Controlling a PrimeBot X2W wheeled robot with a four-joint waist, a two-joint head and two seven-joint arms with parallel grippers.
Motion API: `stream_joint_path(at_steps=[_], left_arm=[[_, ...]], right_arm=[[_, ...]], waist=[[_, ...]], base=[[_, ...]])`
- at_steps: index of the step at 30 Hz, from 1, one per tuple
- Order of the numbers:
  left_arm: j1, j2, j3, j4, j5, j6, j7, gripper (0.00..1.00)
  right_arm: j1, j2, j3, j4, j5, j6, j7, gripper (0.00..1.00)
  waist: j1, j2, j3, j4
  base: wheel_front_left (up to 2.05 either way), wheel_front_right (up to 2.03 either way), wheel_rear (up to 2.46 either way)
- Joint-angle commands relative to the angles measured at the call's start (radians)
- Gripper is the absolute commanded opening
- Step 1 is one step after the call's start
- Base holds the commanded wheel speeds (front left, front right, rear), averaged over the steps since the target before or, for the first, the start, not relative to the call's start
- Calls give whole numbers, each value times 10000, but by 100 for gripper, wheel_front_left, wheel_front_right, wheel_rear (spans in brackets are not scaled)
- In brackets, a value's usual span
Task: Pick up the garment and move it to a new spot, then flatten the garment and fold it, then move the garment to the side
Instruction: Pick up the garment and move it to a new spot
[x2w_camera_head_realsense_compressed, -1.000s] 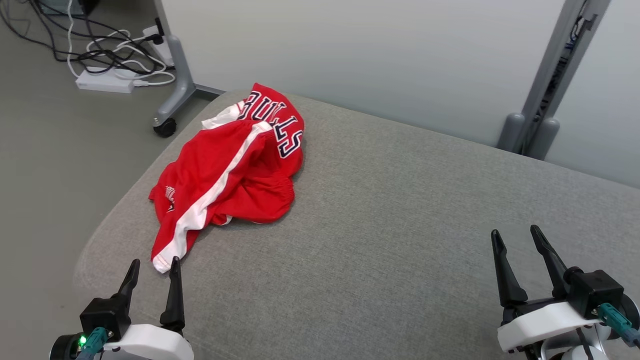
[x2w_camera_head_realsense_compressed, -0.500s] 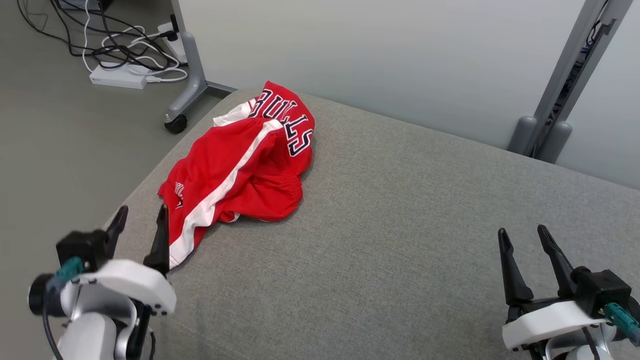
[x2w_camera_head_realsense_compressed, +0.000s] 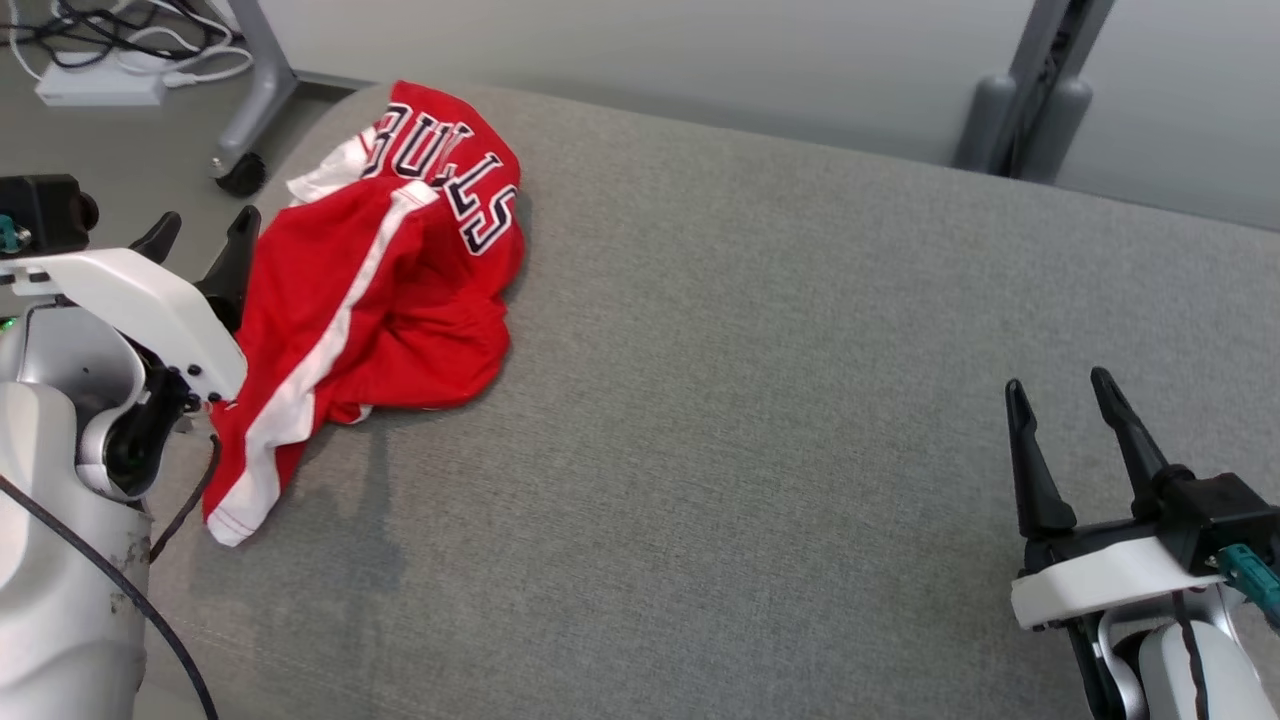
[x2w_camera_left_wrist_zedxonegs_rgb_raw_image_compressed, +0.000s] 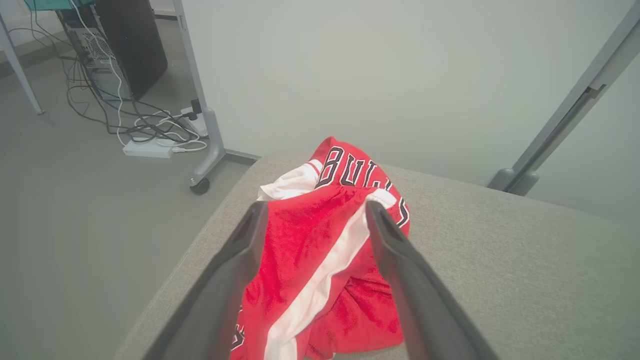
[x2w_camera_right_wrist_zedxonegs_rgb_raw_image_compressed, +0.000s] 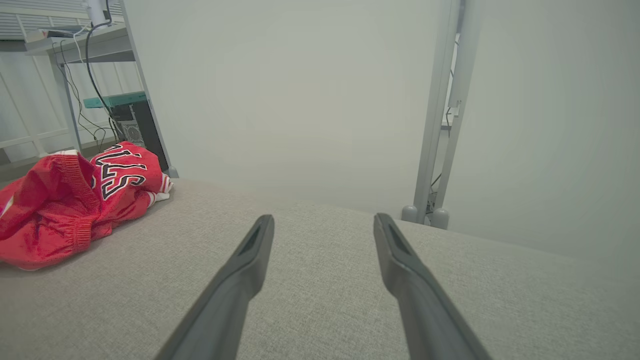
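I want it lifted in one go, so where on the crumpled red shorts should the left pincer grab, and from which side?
Likely the raised bunch of the red shorts beside the white stripe, from the robot's left: the open left pincer lines up there. The hem lies flat on the cushion, harder to pinch.

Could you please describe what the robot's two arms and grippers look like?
The left gripper and right gripper each have two long, tapering black fingers on a black block, backed by a white shell with a teal connector. The forearms are pale silver-grey. A black cable trails along the left forearm, whose casing looks scuffed.
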Motion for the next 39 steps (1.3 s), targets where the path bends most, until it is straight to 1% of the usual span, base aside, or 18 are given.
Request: stream_joint_path(at_steps=[1,5,8,13,16,21,22,23,24,25,26,27,28,31,39], left_arm=[[-233,29,80,101,-195,-55,97,100],[-583,271,7,393,-679,-113,525,100],[-737,438,-106,527,-914,-161,609,100],[-918,538,-449,911,-1215,-176,289,100],[-1013,678,-705,1223,-996,-170,86,100],[-1260,656,-880,1758,-882,-172,-447,99],[-1304,672,-907,1858,-800,-170,-609,91],[-1346,683,-937,1959,-739,-160,-777,71],[-1389,678,-946,2073,-683,-112,-955,46],[-1423,675,-976,2166,-622,-105,-1088,34],[-1472,681,-986,2241,-598,-107,-1264,9],[-1472,681,-986,2241,-598,-107,-1264,9],[-1538,668,-976,2289,-599,-110,-1421,0],[-1593,667,-1049,2336,-631,-131,-1824,0],[-1784,1047,-1342,1699,-526,-170,-2606,0]], right_arm=[[-211,-67,-41,-95,-86,19,-51,100],[-595,-64,-223,-287,-486,19,-51,100],[-774,-61,-394,-395,-731,19,-51,100],[-887,-61,-701,-550,-1198,19,-51,100],[-920,-62,-745,-612,-1326,19,-51,100],[-994,-62,-747,-624,-1445,19,-51,100],[-1006,-62,-738,-627,-1461,19,-51,100],[-1019,-62,-733,-625,-1473,19,-51,100],[-1027,-64,-728,-617,-1482,19,-51,100],[-1025,-64,-721,-603,-1481,19,-51,100],[-1024,-62,-716,-589,-1473,19,-51,100],[-1024,-62,-716,-589,-1473,19,-51,100],[-1021,-64,-712,-575,-1456,19,-51,100],[-973,-62,-725,-522,-1399,19,-51,100],[-832,-66,-684,-313,-981,19,-51,100]], waist=[[0,0,875,-678],[0,0,1717,-1081],[0,0,2221,-1230],[0,0,2796,-1252],[0,0,2953,-1219],[0,0,3068,-1168],[0,0,3073,-1158],[0,0,3074,-1149],[0,0,3069,-1141],[0,0,3056,-1133],[0,0,3038,-1124],[0,0,3038,-1124],[0,0,3012,-1113],[0,0,2876,-1064],[0,0,2120,-1037]], base=[[0,0,0],[0,0,0],[0,0,0],[0,0,0],[0,0,0],[0,0,0],[0,0,0],[0,0,0],[0,0,0],[0,0,0],[0,0,0],[0,0,0],[0,0,0],[0,0,0],[0,0,0]])
